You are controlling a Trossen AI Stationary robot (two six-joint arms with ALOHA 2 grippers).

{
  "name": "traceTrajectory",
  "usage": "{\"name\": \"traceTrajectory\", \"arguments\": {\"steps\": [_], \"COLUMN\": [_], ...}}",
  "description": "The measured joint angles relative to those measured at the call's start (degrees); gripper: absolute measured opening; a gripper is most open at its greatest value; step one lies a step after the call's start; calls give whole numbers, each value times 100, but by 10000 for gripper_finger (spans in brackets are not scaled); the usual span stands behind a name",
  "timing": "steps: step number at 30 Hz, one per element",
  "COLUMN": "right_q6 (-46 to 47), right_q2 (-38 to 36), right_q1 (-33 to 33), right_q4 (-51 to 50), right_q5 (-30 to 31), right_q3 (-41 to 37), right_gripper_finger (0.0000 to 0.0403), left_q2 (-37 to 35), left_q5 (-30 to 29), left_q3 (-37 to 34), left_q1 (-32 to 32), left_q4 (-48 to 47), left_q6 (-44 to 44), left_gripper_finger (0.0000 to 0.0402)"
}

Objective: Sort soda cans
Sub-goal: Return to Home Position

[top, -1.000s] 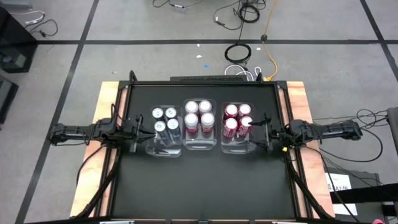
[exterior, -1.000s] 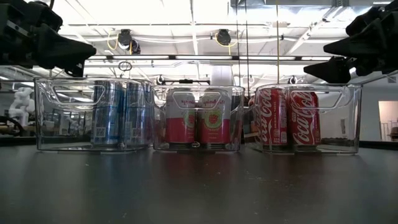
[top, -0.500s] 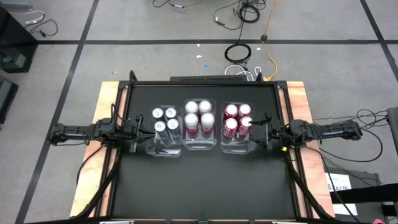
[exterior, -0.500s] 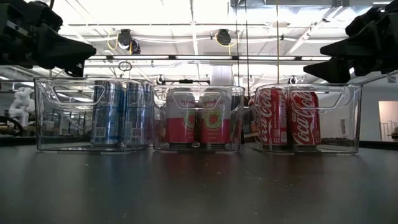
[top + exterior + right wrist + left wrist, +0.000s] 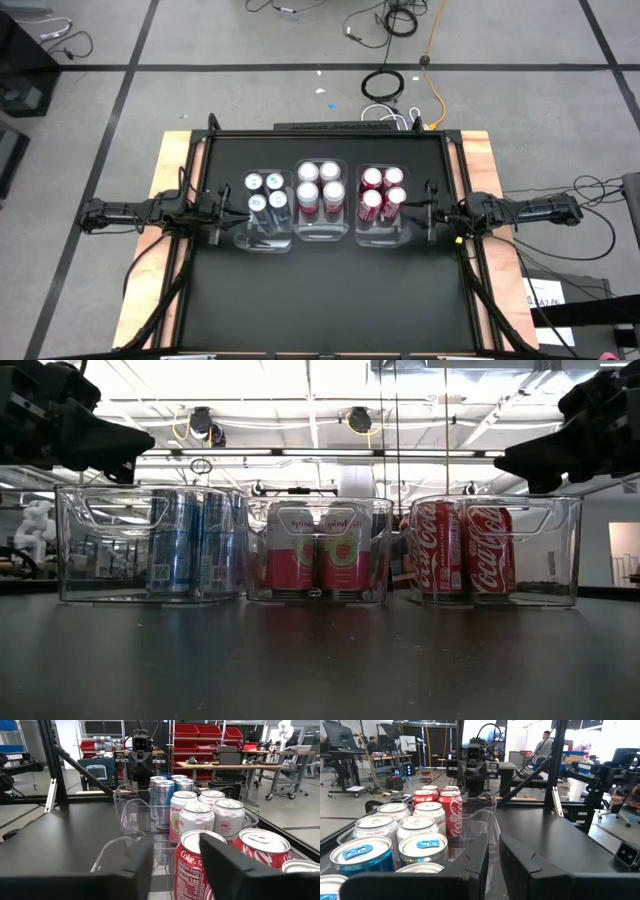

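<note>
The soda cans [image 5: 308, 192] are being held in three clear bins set side by side across the middle of the bench [image 5: 320, 295], well apart from all of its edges. Four blue cans [image 5: 279, 199] are being held in the left bin [image 5: 90, 550], four pink-and-white cans [image 5: 329, 170] in the middle bin [image 5: 320, 236], and four red cans [image 5: 372, 178] in the right bin [image 5: 562, 550]. In each bin the cans are being packed two by two into the half toward the bench edge that lies nearest the coiled cable [image 5: 383, 85] on the floor. The left gripper [image 5: 493, 842] is being held off the bench just beside the left bin's outer wall, its fingers parted by a narrow slit only, with nothing being gripped. The right gripper [image 5: 175, 842] is being held likewise just beside the right bin's outer wall, its fingers partly open and closing, with nothing being gripped. Only the clear bin walls are being left between each gripper and the nearest cans. The bench is being flanked along its left and right edges by wooden boards [image 5: 172, 150]. From table height the rear cans of every bin are being hidden by the front ones. In the left wrist view the nearest blue cans are being cut off by the frame. A person [image 5: 545, 745] is being seen in the room beyond, too small for more to be told.
</note>
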Motion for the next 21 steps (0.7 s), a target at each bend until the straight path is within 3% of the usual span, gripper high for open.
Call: {"name": "traceTrajectory", "arguments": {"steps": [5, 7, 21], "right_q6": [-146, -244, -272], "right_q2": [0, 0, 0], "right_q1": [3, 3, 1], "right_q4": [-12, -29, -13], "right_q5": [-231, -425, -146], "right_q3": [-1, -1, 0], "right_gripper_finger": [35, 9, 28], "left_q2": [0, 0, 0], "left_q5": [0, 2, 2], "left_q3": [0, 0, 0], "left_q1": [2, 1, 2], "left_q4": [0, 0, 0], "left_q6": [0, 0, 0], "left_gripper_finger": [57, 57, 57]}}
